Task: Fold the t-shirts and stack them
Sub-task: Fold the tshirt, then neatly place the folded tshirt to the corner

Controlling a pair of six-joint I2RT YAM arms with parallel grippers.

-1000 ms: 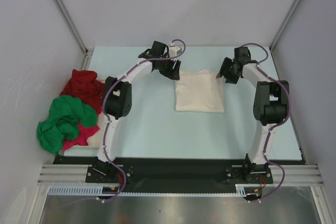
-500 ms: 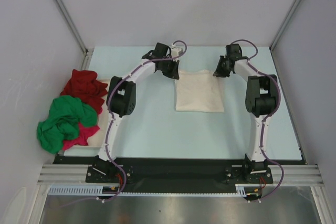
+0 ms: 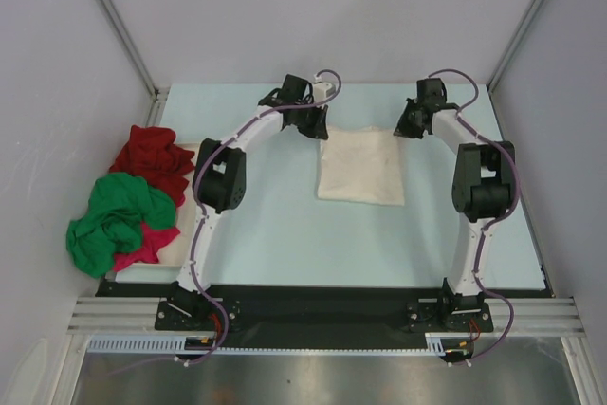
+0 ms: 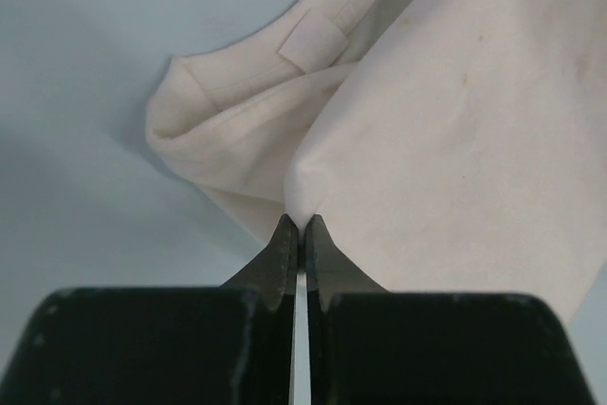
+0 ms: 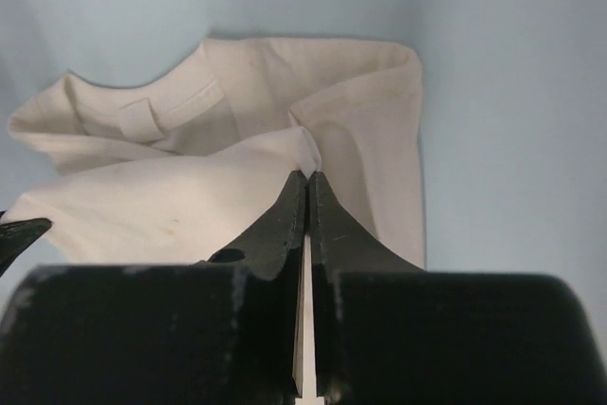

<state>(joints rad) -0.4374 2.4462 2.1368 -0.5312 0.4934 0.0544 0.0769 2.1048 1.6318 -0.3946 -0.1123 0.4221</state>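
A cream-white t-shirt (image 3: 358, 168) lies partly folded in the middle of the pale blue table. My left gripper (image 3: 318, 132) is at its far left corner, and in the left wrist view the gripper (image 4: 300, 223) is shut on a pinch of the cream cloth (image 4: 455, 111). My right gripper (image 3: 402, 128) is at the far right corner; in the right wrist view it (image 5: 309, 175) is likewise shut on a peak of the shirt (image 5: 152, 206). A dark red t-shirt (image 3: 150, 160), a bright green one (image 3: 116, 220) and a magenta-pink one (image 3: 150, 242) lie crumpled at the left.
The crumpled shirts rest on a flat white tray (image 3: 178, 246) at the table's left edge. Grey walls close in the back and both sides. A black rail (image 3: 313, 301) runs along the near edge by the arm bases.
Both grippers have shut on the far corners of the cream-white shirt. The right arm moved back and outward, and the shirt's far edge now looks wider.
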